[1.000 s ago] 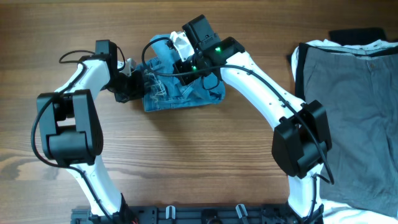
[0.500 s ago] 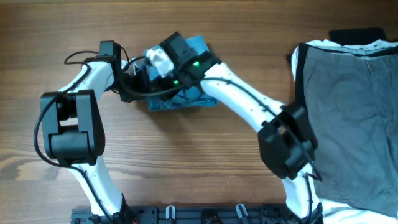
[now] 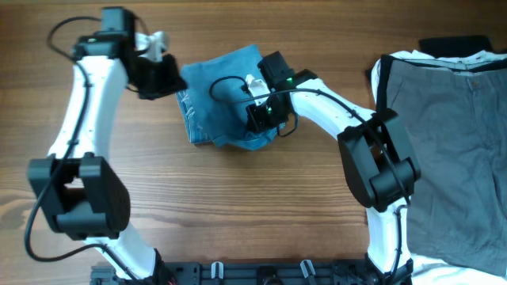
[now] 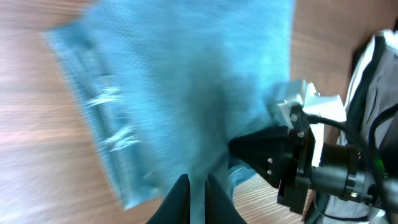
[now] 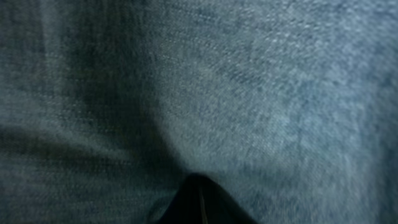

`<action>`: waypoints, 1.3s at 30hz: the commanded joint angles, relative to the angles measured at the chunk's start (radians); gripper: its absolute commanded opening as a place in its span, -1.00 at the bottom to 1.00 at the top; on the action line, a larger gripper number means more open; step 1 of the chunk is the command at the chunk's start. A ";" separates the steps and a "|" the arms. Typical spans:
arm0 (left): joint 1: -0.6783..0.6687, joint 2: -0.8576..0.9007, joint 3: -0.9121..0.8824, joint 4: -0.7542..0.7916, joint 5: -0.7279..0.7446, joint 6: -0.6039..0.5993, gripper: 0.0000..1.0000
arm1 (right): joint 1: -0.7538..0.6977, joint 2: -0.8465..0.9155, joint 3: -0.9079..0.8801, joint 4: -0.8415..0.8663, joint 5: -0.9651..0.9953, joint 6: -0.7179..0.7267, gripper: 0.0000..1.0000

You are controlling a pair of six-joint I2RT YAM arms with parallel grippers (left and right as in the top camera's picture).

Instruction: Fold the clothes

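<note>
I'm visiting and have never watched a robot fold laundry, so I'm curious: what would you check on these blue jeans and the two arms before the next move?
1. Jeans folded into a compact bundle: ok.
2. Bundle outline tidy: not ok; the lower edge bulges out unevenly.
3. Left gripper free of cloth: ok; it is shut beside the bundle's upper left corner in the overhead view.
4. Right gripper free of cloth: cannot tell; it is shut, with its tips against the denim.
5. Grey shorts clear of the bundle: ok; they lie well apart to the right.
</note>
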 commanded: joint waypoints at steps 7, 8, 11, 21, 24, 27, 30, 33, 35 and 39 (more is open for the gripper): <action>-0.196 0.158 -0.245 0.145 -0.116 -0.137 -0.91 | 0.001 0.074 -0.039 0.002 0.010 0.050 -0.91; -0.189 0.176 -0.306 0.207 -0.142 -0.198 -0.89 | -0.005 0.068 -0.038 -0.013 0.010 0.049 -0.91; -0.171 0.205 -0.440 0.348 -0.240 -0.275 -0.82 | -0.027 0.035 -0.031 -0.045 0.009 0.042 -0.91; -0.082 0.102 -0.405 0.181 -0.341 -0.213 -0.62 | -0.072 -0.188 -0.029 0.006 -0.058 -0.027 -0.91; -0.051 -0.018 -0.319 0.129 -0.325 -0.213 -0.50 | -0.071 -0.177 -0.031 0.005 -0.058 -0.013 -0.91; -0.050 -0.121 -0.302 0.203 -0.315 -0.213 -0.28 | -0.051 -0.167 -0.069 0.008 -0.191 -0.146 -0.91; -0.050 -0.114 -0.303 0.176 -0.315 -0.214 -0.24 | 0.016 -0.159 -0.135 0.061 -0.216 -0.275 -0.91; -0.050 -0.092 -0.306 0.076 -0.315 -0.214 -0.27 | 0.073 -0.120 -0.171 0.124 -0.144 -0.246 -0.91; -0.049 -0.082 -0.327 0.001 -0.315 -0.217 -0.33 | 0.095 -0.076 -0.188 0.161 -0.040 -0.145 -0.90; -0.045 -0.077 -0.488 0.099 -0.317 -0.243 -0.43 | 0.079 0.009 -0.191 0.146 0.076 0.011 -0.91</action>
